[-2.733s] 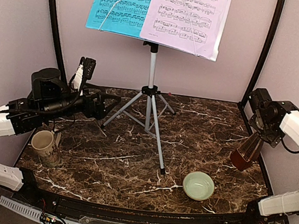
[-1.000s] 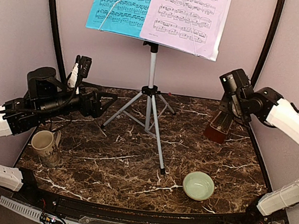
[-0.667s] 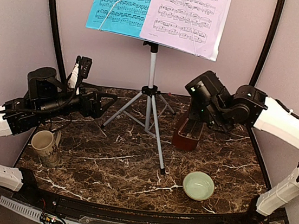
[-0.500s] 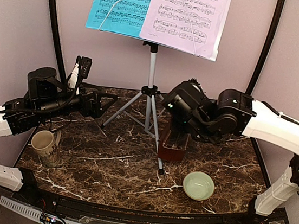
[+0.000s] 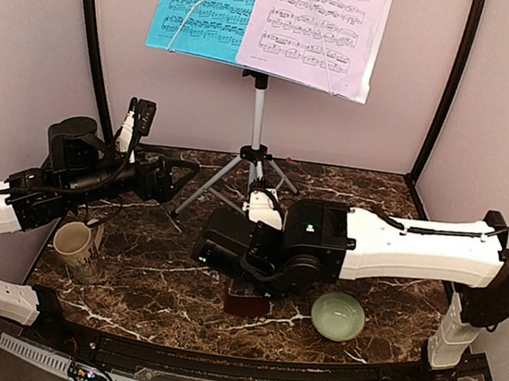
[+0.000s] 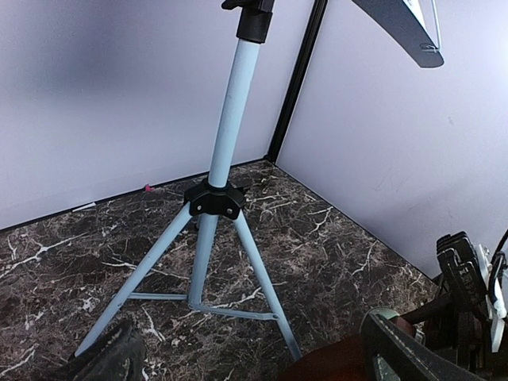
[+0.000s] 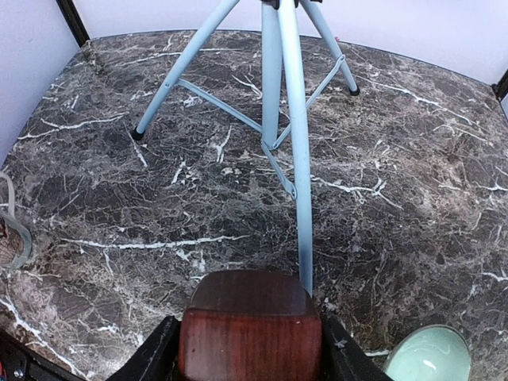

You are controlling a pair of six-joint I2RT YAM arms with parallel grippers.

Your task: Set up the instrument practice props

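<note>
Right claw (image 7: 248, 354) is clamped on metronome (image 7: 250, 321): one finger (image 7: 155, 355) vs its left side, the other vs its right side, reddish-brown body filling the gap btwn them, rounded top twd the wrist cam. Metronome sits low at front-ctr of tabletop (image 5: 372, 214), upright as far as seen. Can't tell if its base touches the marble, since the arm covers most of it from above. Just beside it on the right, front leg of music stand (image 5: 257, 121) comes down v. close to metronome's top corner; contact not clear. Pale green bowl (image 5: 339, 315) is near on the right, apart from metronome. Right arm lies stretched across front half of tabletop, wrist low in front of the tripod. Left claw (image 5: 185, 171) has jaws wide apart w/ nothing btwn them. It hovers above tabletop at left, pointing twd stand's legs and short of them. Below that arm, near front-left edge, beige mug (image 5: 73, 247) is upright. Stand is at rear ctr w/ 3 legs spread, pole upright, desk at top tilted. On desk, blue sheet (image 5: 203, 6) is at left and lilac sheet (image 5: 317, 22) at right, edges overlapping near ctr. Both carry printed staves, w/ a thin wire arm across each.
</note>
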